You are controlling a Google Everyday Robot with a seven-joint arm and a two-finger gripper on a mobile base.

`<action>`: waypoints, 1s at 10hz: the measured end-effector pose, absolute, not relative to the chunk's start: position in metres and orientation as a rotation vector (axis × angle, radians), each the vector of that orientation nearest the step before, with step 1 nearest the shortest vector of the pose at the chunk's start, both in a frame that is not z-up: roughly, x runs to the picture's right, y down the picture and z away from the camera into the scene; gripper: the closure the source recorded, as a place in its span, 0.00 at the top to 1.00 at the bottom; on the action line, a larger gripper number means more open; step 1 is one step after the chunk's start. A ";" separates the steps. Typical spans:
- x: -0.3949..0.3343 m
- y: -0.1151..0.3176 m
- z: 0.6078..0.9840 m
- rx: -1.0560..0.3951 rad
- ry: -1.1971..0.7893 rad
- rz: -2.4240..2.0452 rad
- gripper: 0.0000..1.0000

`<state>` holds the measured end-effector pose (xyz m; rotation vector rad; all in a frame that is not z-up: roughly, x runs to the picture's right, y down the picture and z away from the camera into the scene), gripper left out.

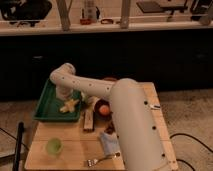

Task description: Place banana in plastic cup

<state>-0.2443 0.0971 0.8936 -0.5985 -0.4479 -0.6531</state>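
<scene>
The small pale-yellow banana lies in the green tray at the table's back left. My gripper hangs at the end of the white arm, low over the tray, right above and touching or nearly touching the banana's back end. The green plastic cup stands upright on the wooden table's front left, well apart from the gripper, with nothing showing inside it.
A bowl with an orange sits right of the tray. A tan rectangular block lies in front of it. A blue cloth and a fork lie near the front edge. The arm's big link covers the table's right.
</scene>
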 end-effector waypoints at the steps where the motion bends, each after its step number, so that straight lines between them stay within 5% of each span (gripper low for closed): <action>1: -0.245 0.100 0.899 -0.607 -0.447 -0.646 0.80; 6: -0.232 0.109 0.916 -0.648 -0.438 -0.615 0.78; 10: -0.227 0.112 0.924 -0.665 -0.443 -0.612 0.41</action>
